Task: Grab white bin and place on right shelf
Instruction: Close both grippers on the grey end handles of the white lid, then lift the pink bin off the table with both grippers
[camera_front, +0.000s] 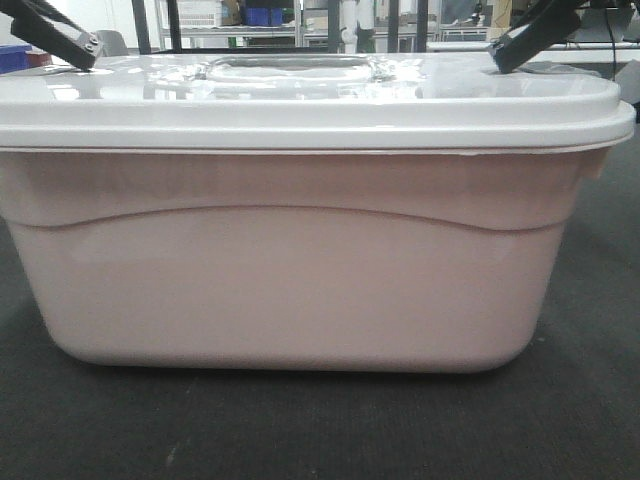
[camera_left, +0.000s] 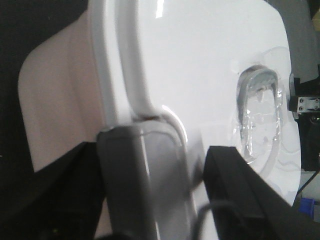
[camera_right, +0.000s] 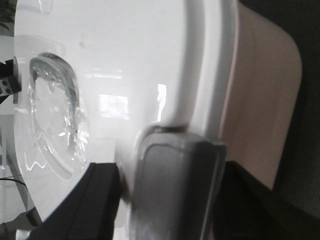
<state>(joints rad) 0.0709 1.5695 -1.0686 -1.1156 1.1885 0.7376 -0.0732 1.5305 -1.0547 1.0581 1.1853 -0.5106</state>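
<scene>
While white bin (camera_front: 300, 280) sits near on dark floor (camera_front: 320, 430), left gripper (camera_left: 187, 150) and right gripper (camera_right: 135, 160) fingers straddle lid rim at left, right ends; clamped or not, cannot tell. Step: securing grasp. Next: even squeeze, level lift.

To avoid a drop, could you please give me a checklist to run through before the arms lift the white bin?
1. The left end effector straddles one end rim of the bin: ok.
2. The right end effector straddles the opposite end rim: ok.
3. Both are clamped firmly: cannot tell.
4. The lid sits flush along the front edge: ok.
5. The bin rests flat on the floor: ok.
6. The shelf is located and the path to it is free: cannot tell, since the bin fills the views.
</scene>
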